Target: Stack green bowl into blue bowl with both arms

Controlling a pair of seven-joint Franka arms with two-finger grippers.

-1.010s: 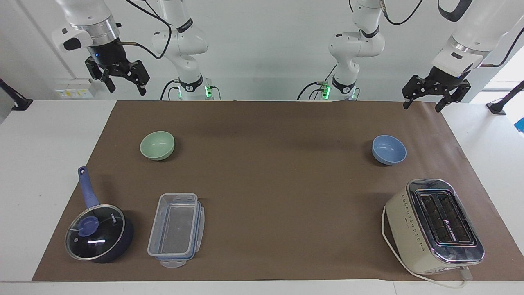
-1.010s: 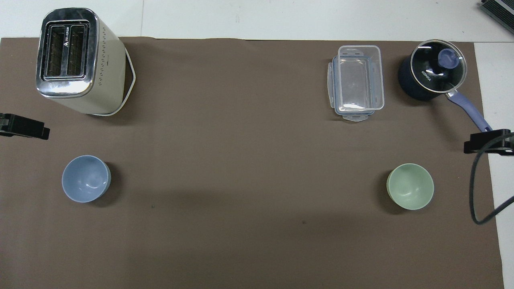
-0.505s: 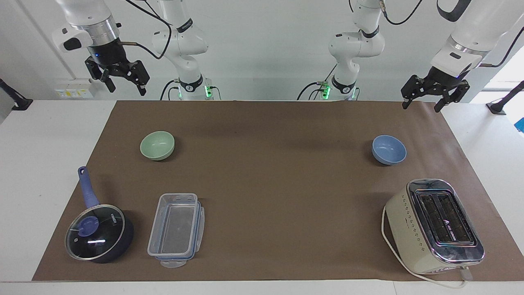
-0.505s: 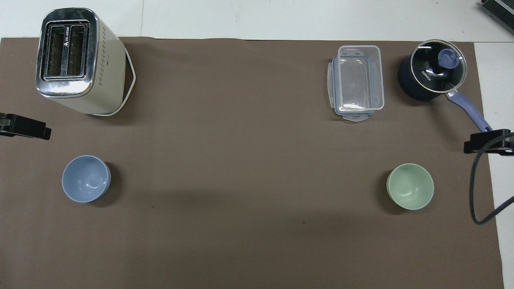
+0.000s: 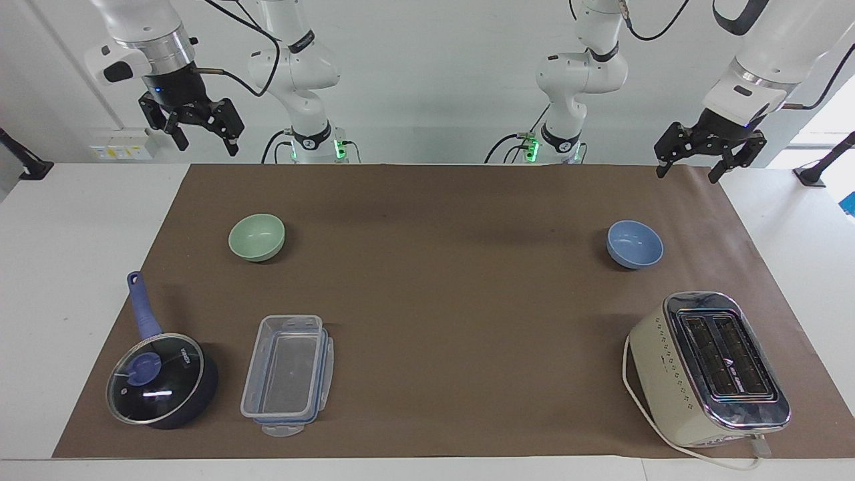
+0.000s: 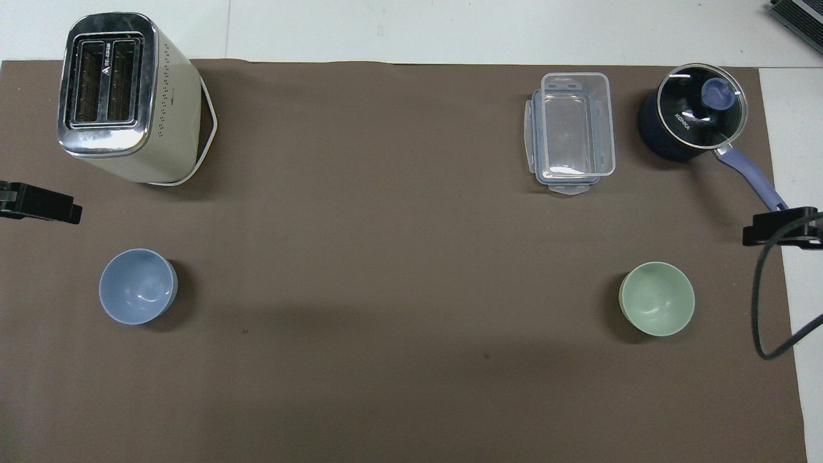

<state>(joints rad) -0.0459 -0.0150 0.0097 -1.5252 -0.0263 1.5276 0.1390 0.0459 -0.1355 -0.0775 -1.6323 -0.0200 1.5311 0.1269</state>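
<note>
2 bowls, green (image 5: 256, 236) and blue (image 5: 634, 244), well apart, so we need both arms. Right gripper (image 5: 198, 130) and left gripper (image 5: 708, 154) hang open, empty.

Bare worktop (image 5: 441, 294) stretches between green bowl (image 5: 256, 236) and blue bowl (image 5: 634, 244). Farther from the robots stand toaster (image 5: 709, 367), clear container (image 5: 288, 374) and saucepan (image 5: 160, 377).

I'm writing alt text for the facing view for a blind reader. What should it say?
Two white robot arms hang raised, claws open and empty: the right claw up over its table end, the left claw likewise. On the brown mat sit a green bowl and blue bowl, with a lidded saucepan, clear container and toaster.
</note>
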